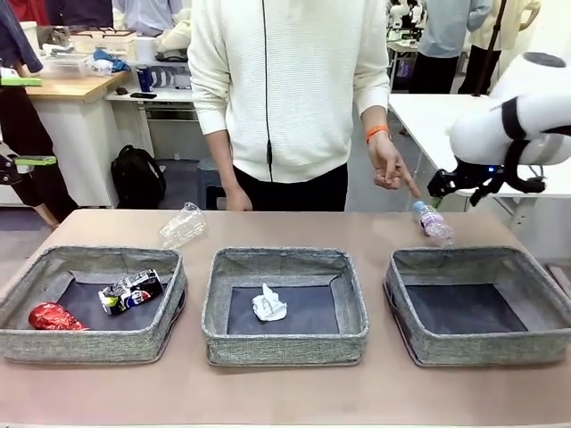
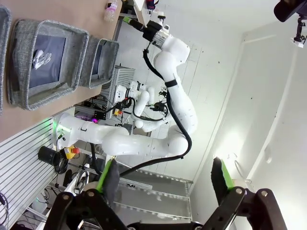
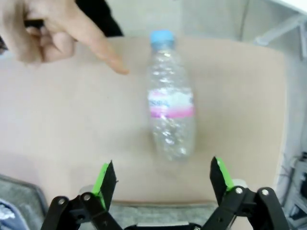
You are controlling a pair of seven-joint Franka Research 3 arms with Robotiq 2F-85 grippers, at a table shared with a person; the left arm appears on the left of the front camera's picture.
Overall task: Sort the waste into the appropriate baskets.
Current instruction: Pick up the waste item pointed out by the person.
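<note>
Right gripper (image 3: 162, 167), jaws spread and empty, is aimed at the pink-labelled clear bottle (image 3: 171, 108) lying near the table's (image 1: 285, 227) far right edge; likely light, crushable, slick, so pinch the labelled middle.

Front view across table (image 1: 285, 392); right wrist close over shared bottle (image 3: 170, 115)

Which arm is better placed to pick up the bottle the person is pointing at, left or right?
Right, most likely: the right gripper hangs open, aimed at the bottle lying close ahead, while the left gripper, also open, faces away from the table.
</note>
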